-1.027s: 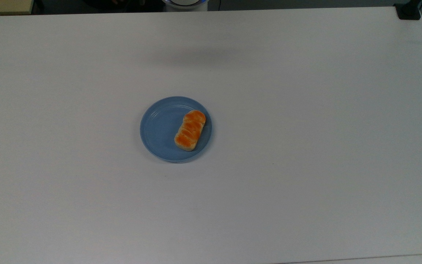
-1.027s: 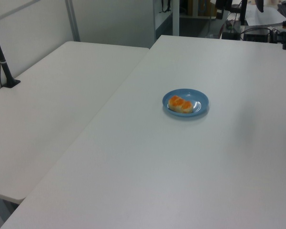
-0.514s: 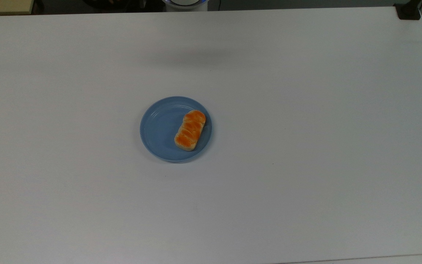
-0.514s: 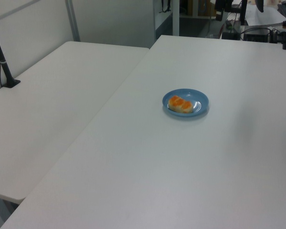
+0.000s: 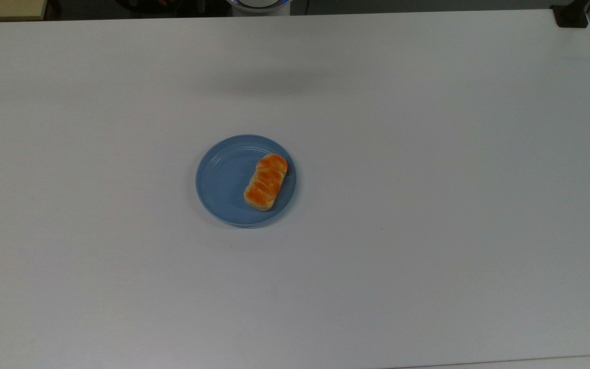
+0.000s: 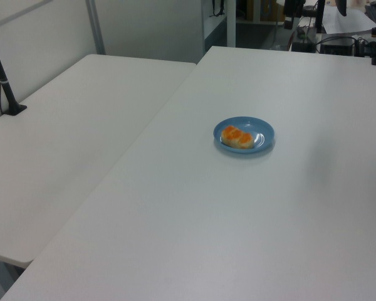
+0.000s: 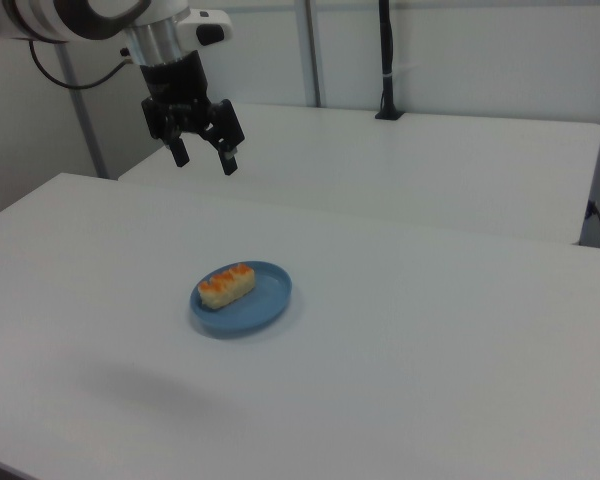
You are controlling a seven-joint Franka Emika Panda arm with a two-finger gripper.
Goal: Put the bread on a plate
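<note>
The small oblong loaf of bread, with pale cream sides and a glossy orange-brown segmented top, lies flat on the round shallow light-blue plastic plate, on the half of the plate toward the top view's right and inside the raised rim. Its long axis runs diagonally in the top view, from lower left to upper right. In the right view the black two-finger gripper hangs high above the white table, well apart from the plate and up toward the right view's upper left, with its 2 fingers spread wide and nothing between them. The bread lies below the gripper and toward the right view's right. Judging from this, the placing looks done, and any coming move is probably just the arm drawing clear.
</note>
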